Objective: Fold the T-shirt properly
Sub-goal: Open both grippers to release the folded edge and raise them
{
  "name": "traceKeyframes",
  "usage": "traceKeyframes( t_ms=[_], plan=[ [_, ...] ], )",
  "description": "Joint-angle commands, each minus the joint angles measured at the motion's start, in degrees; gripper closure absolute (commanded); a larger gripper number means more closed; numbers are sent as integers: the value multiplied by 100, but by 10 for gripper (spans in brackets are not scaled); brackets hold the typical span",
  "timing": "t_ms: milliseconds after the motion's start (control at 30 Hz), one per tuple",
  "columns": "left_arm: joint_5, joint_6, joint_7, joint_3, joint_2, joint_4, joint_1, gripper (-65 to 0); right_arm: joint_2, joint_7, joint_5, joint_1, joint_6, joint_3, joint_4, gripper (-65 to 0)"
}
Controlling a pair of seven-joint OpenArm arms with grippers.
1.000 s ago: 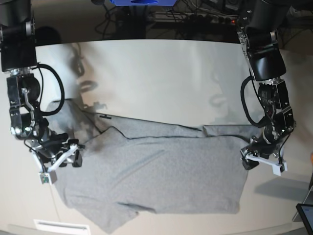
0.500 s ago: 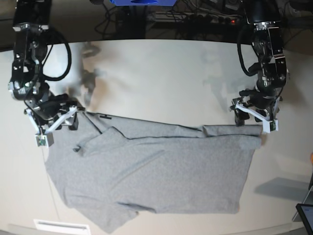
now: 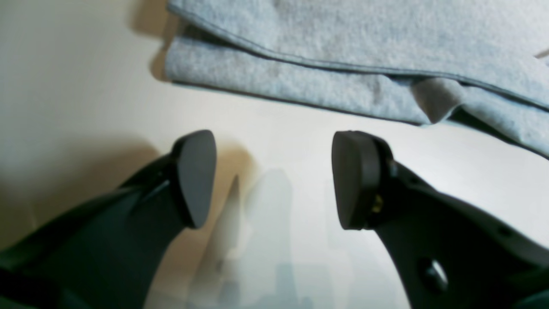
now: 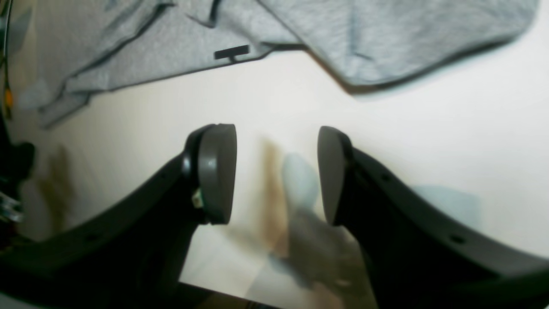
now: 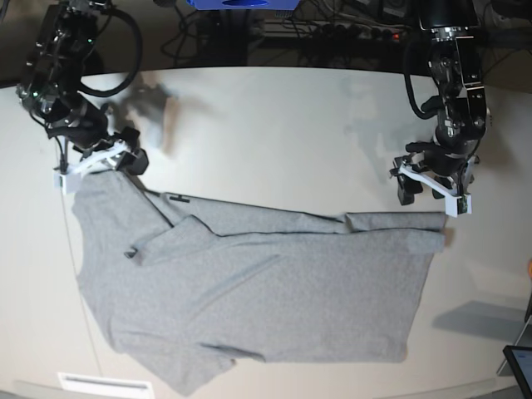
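The heather-grey T-shirt (image 5: 266,291) lies spread on the table with its plain side up, its far edge folded over into a narrow band. A black neck label (image 4: 231,52) shows at that edge. My left gripper (image 5: 428,193) hovers just beyond the shirt's far right corner; in its wrist view it (image 3: 272,171) is open and empty, with the folded hem (image 3: 300,86) ahead. My right gripper (image 5: 93,164) hangs over the far left corner. In its wrist view it (image 4: 276,171) is open with bare table between its fingers and the shirt (image 4: 386,38) ahead.
The beige table (image 5: 274,125) stretches beyond the shirt. Cables and a blue object (image 5: 241,4) lie past its far edge. A dark tablet corner (image 5: 519,366) sits at the lower right, and a white strip (image 5: 91,384) at the front left edge.
Both grippers have moved from the shirt's sides toward the far side of the table, off the cloth. The shirt's left part now lies flatter, and the right corner lies folded.
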Motion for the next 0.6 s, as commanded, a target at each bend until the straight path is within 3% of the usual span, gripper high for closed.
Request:
traceKeyframes(
  t_ms=[0,400,567],
  plan=[
    [-21,6,-151,-34,-79,115,-50,-417,12,73,270,17,29,38,23,-297],
    [-21,6,-160,-34,-203,124,46,-417,-67,187,719,149,56,232,-768,-297],
    [-21,6,-160,-34,-282,98,81,-417,12,346,1360,280,56,223,-1120,-310]
  ],
)
